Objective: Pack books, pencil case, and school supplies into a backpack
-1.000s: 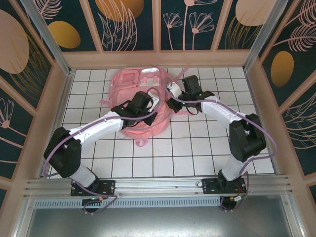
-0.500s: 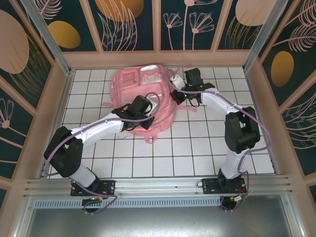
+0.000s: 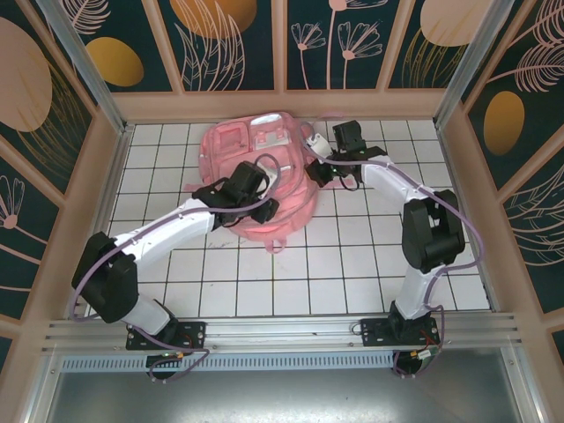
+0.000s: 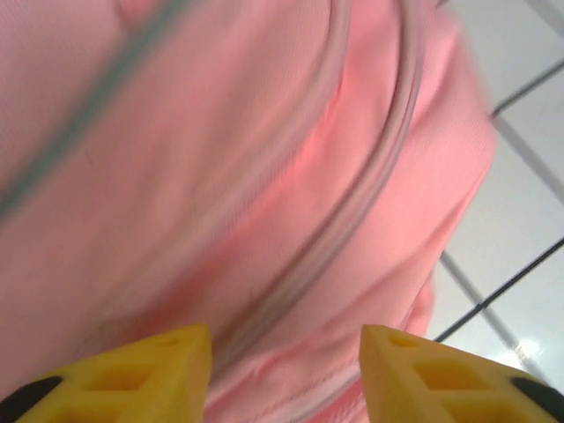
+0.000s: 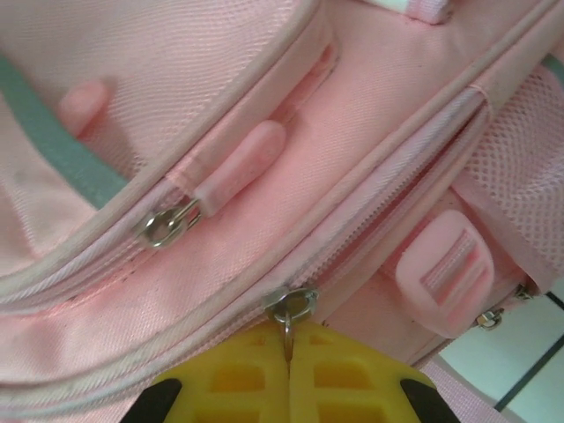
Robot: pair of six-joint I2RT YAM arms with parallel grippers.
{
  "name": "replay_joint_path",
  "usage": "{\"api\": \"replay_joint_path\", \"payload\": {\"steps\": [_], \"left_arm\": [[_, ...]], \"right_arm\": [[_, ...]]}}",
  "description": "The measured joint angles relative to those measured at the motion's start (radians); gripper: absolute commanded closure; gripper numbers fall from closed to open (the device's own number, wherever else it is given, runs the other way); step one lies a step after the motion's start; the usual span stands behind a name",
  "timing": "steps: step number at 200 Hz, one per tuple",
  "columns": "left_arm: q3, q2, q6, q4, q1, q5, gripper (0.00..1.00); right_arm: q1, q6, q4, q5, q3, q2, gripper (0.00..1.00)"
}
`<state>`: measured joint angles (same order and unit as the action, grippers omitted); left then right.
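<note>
Stretched slightly farther toward the back wall than a second ago, the backpack [image 3: 231, 141] lies at the far middle of the worktop [image 3: 352, 256], long axis running near to far, with both arms reaching over it. The left end effector [image 4: 286, 352] has sprung partway apart and hangs empty just above the pack's near end, fabric directly beneath it, whereas the right end effector [image 5: 289, 374] at the pack's right edge is clenched on a metal zipper pull [image 5: 287, 339] whose track runs off diagonally across the fabric, so moving that zipper looks like the right arm's job.
</note>
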<state>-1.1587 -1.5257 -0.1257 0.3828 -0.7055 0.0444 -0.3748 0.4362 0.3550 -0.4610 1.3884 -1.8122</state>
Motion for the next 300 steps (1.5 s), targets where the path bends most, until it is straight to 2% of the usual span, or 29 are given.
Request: {"api": "replay_joint_path", "payload": {"steps": [36, 84, 113, 148, 202, 258, 300], "left_arm": [[-0.150, -0.041, 0.013, -0.021, 0.007, 0.008, 0.41], [-0.389, -0.295, 0.017, 0.001, 0.010, 0.014, 0.40], [-0.425, -0.364, 0.017, 0.042, 0.010, 0.030, 0.44], [-0.436, -0.369, 0.010, 0.064, 0.012, 0.088, 0.58], [-0.405, -0.363, 0.002, 0.041, 0.013, 0.076, 0.48], [-0.377, -0.354, 0.002, 0.023, 0.012, 0.053, 0.80], [-0.262, -0.265, 0.029, -0.031, 0.017, 0.037, 0.91]], "right_arm": [[-0.006, 0.000, 0.000, -0.031, -0.010, 0.016, 1.00], [-0.006, 0.000, -0.007, -0.038, -0.010, 0.016, 1.00], [-0.002, -0.004, -0.007, -0.037, -0.018, 0.016, 1.00], [0.002, -0.004, -0.018, -0.051, -0.021, 0.020, 1.00], [0.008, -0.004, -0.023, -0.063, -0.026, 0.020, 1.00], [0.008, -0.003, -0.034, -0.064, -0.031, 0.021, 1.00], [0.004, 0.021, -0.033, -0.062, -0.043, 0.024, 1.00]]}}
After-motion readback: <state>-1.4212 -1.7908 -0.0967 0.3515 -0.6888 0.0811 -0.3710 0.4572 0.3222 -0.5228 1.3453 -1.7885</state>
